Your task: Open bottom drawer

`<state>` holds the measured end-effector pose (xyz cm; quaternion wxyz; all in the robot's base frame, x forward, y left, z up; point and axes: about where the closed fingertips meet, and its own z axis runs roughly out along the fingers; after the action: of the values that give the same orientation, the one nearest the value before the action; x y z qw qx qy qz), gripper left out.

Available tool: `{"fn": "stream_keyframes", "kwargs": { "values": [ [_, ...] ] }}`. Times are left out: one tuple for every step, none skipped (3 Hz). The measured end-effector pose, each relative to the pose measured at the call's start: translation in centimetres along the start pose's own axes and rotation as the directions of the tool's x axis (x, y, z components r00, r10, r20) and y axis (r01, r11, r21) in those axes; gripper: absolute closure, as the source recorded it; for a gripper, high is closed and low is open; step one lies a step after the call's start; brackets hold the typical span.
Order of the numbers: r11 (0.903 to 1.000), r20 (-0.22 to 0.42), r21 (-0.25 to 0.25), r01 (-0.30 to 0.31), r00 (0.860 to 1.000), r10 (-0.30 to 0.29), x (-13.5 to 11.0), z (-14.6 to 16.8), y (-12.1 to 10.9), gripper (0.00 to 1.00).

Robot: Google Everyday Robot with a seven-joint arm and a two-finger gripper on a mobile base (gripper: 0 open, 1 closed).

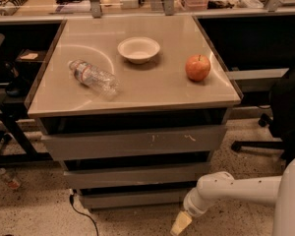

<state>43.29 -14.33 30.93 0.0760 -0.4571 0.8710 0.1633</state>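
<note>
A grey metal drawer cabinet (137,90) is filling the middle of the scene, its tan top standing up against the far workbench so that its front is facing the near floor, where the robot is working. Three grey fronts are stepping down in width below the top: the widest drawer (132,142), marked with pale scratches, the mid-sized drawer (137,175), and, lowest and narrowest, the bottom drawer (132,198), which is sitting shut just above the speckled floor with a plain, handleless front. The robot's white arm (236,191) is reaching in low from the near right, apparently bending down because the target sits so close to the ground. A clear water bottle (93,77) is lying on its side at the left of the top, a white bowl (138,49) is sitting toward the far middle, and a red apple (198,68) is resting at the right, all well apart from the arm's path. The yellowish gripper (181,223) is hanging just off the bottom drawer's near right corner, pointing down toward the floor and not touching the front; whether it is open or closed cannot be told. With no handle to hook, it will likely need to catch an edge of the front.
</note>
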Motion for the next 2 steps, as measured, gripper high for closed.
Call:
{"fn": "stream_keyframes", "kwargs": {
  "values": [
    [0.9998,0.028,0.017,0.01,1.0,-0.011,-0.8,2.5,-1.8,0.0],
    [0.9993,0.062,0.031,0.02,0.998,-0.022,-1.8,4.6,-4.0,0.0]
  ]
}}
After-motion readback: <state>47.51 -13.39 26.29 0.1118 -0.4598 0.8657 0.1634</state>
